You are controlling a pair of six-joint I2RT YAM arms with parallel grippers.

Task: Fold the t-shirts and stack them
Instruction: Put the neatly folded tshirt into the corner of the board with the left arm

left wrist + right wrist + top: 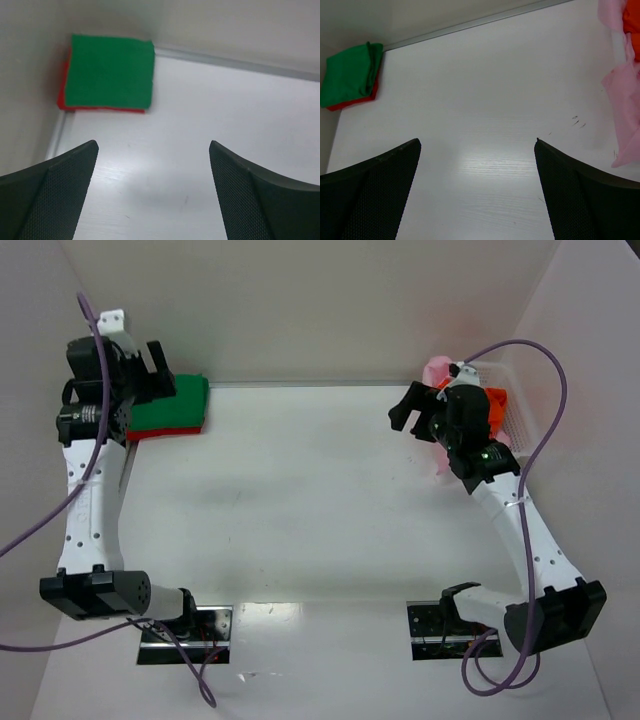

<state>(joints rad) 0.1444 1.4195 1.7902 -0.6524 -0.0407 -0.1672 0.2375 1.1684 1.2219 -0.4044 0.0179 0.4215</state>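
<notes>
A folded green t-shirt (178, 402) (110, 70) (349, 75) lies on a folded red t-shirt (160, 433) (102, 108) (351, 103) in the far left corner of the table. My left gripper (158, 373) (153, 145) hovers just beside that stack, open and empty. At the far right, an orange t-shirt (493, 410) (631, 17) and a pale pink t-shirt (436, 370) (625, 102) sit crumpled in and over the basket. The pink one hangs down onto the table. My right gripper (412, 410) (477, 141) is raised just left of them, open with nothing between its fingers.
A white mesh basket (525, 405) stands against the right wall. White walls close in the table (300, 510) on the left, back and right. Purple cables loop off both arms. The arm bases sit at the near edge.
</notes>
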